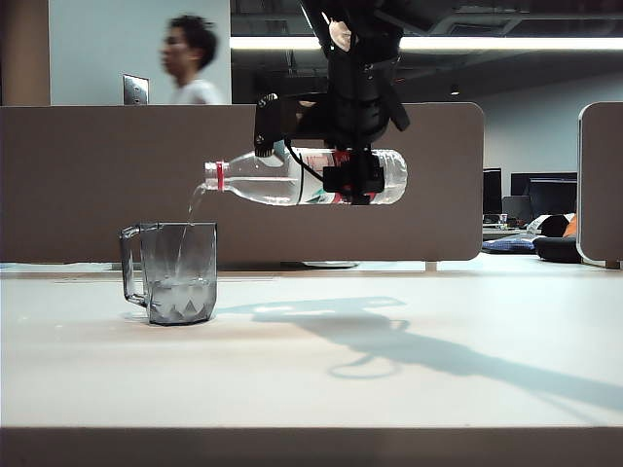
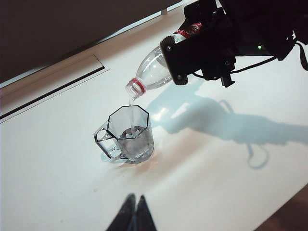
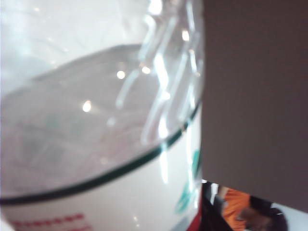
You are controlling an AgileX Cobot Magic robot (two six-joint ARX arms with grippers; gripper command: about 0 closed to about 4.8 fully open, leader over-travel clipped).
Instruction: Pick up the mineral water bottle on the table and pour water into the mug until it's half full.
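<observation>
My right gripper (image 1: 352,180) hangs high over the table (image 1: 458,389), shut on the mineral water bottle (image 1: 282,178) around its labelled middle. The bottle lies nearly level, its open red-ringed mouth tipped slightly down over the mug (image 1: 181,273). A thin stream of water (image 1: 193,206) falls from the mouth into the mug, which holds water in its lower part. In the left wrist view the bottle (image 2: 151,72), the right gripper (image 2: 202,53) and the mug (image 2: 131,134) show from above. My left gripper (image 2: 135,197) is shut and empty, hovering a short way from the mug. The bottle (image 3: 96,144) fills the right wrist view.
A brown partition (image 1: 97,185) runs along the back of the table. A person (image 1: 190,63) stands behind it at the left. A long recessed slot (image 2: 53,89) lies in the tabletop beyond the mug. The arm's shadow (image 1: 389,341) falls right of the mug.
</observation>
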